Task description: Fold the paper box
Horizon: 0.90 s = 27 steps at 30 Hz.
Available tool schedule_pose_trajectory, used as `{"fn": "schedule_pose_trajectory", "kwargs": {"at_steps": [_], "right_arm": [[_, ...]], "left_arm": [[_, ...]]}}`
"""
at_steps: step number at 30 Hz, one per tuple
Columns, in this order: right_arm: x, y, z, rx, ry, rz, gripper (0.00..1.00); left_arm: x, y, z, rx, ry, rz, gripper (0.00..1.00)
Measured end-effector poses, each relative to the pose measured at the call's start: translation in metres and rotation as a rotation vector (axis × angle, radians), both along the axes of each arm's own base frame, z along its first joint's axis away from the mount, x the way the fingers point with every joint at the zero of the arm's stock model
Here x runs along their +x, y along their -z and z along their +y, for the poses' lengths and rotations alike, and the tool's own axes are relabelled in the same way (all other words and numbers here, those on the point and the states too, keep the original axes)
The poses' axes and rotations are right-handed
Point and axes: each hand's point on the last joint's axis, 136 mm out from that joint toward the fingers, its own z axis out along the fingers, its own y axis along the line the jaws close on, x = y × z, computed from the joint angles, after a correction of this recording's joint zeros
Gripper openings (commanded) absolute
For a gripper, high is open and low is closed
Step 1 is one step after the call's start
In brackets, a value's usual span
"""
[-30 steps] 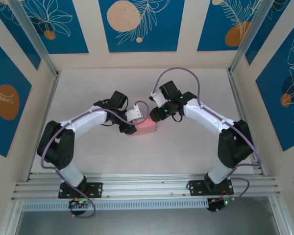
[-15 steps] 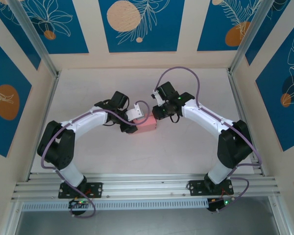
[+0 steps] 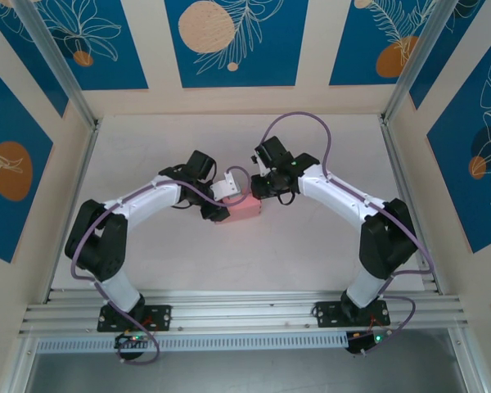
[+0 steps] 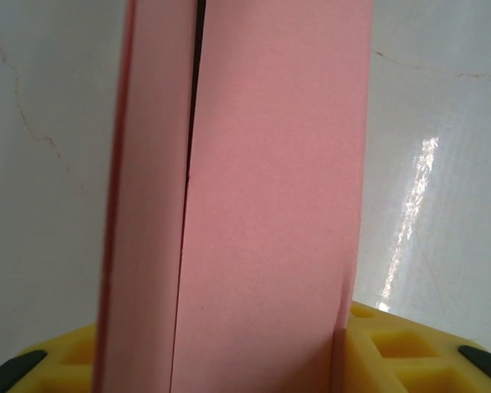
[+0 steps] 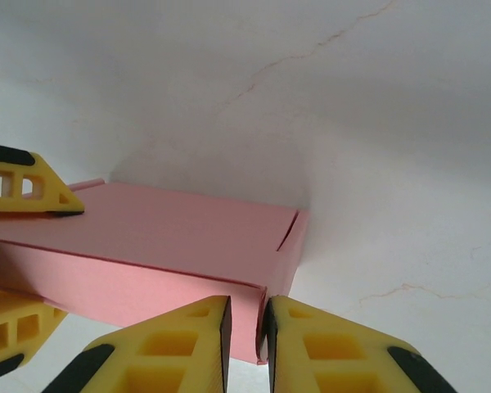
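Note:
The paper box (image 3: 245, 210) is a small salmon-pink closed box lying on the table's middle. My left gripper (image 3: 223, 210) is shut on its left end. In the left wrist view the box (image 4: 270, 205) runs up between the yellow fingers (image 4: 393, 348), and a dark seam shows along it. My right gripper (image 3: 259, 195) is at the box's right end. In the right wrist view its jaws (image 5: 245, 315) are nearly together, pinching the near corner edge of the box (image 5: 172, 229). The left gripper's yellow fingers (image 5: 29, 190) clamp the box's far end there.
The white tabletop (image 3: 229, 262) is bare around the box. Aluminium posts and patterned walls (image 3: 74, 98) close in the left, back and right. A metal rail (image 3: 245, 315) runs along the near edge by the arm bases.
My right gripper has shifted left onto the box's right end and its jaws have narrowed onto the corner edge. The left gripper and the box have stayed put.

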Motion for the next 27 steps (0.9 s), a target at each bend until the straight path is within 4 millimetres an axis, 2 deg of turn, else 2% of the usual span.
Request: {"fn": "schedule_pose_trajectory", "kwargs": {"at_steps": [14, 17, 23, 24, 27], "right_arm": [[-0.0006, 0.0016, -0.0026, -0.049, 0.047, 0.001, 0.22], [-0.0020, 0.0033, -0.0024, -0.058, 0.045, 0.000, 0.27], [-0.0036, 0.0043, -0.0023, -0.074, 0.043, -0.007, 0.27], [-0.0037, 0.0043, -0.0023, -0.075, 0.043, -0.007, 0.26], [-0.0037, 0.0047, -0.0036, -0.083, 0.046, -0.009, 0.13]], "left_arm": [[0.0015, 0.0003, -0.0005, 0.010, 0.000, 0.004, 0.43], [0.0020, 0.0004, -0.0007, 0.014, 0.000, 0.007, 0.43], [0.0024, 0.0004, -0.0010, 0.018, 0.000, 0.006, 0.44], [0.0024, 0.0005, -0.0010, 0.019, 0.000, 0.006, 0.44], [0.0033, 0.0006, -0.0008, 0.021, -0.003, 0.004, 0.48]]}}
